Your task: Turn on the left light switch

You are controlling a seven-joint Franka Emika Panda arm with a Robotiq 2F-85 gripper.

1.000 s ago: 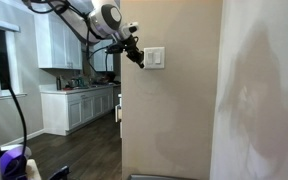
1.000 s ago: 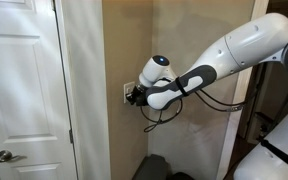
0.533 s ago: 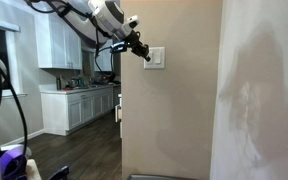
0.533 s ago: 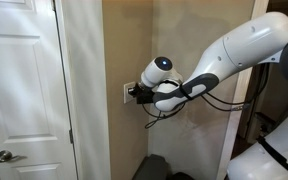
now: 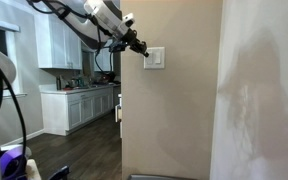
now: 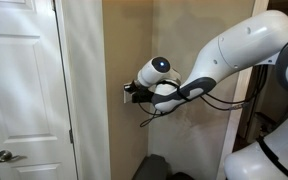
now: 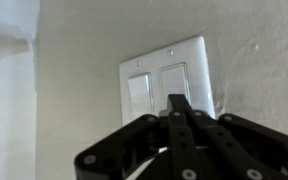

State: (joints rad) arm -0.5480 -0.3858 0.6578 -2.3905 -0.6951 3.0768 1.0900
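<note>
The white two-switch wall plate (image 7: 169,83) sits on a beige wall; it also shows in both exterior views (image 5: 156,57) (image 6: 125,94). The left light switch (image 7: 139,98) is the left rocker, beside the right rocker (image 7: 172,80). My gripper (image 7: 177,103) is shut and empty, with its black fingertips pressed together. In the wrist view the tips lie over the lower end of the right rocker, just right of the left one. In an exterior view the gripper (image 5: 141,50) is at the plate's left edge, near its top. Whether it touches the plate cannot be told.
The wall ends at a corner (image 5: 121,100) just left of the plate, with a kitchen and white cabinets (image 5: 79,105) beyond. A white door (image 6: 19,90) with a knob (image 6: 4,155) stands beside the wall. The arm's body (image 6: 234,50) fills the space at the right.
The gripper has risen and moved closer to the wall plate, from below its left side to level with it. It stays shut.
</note>
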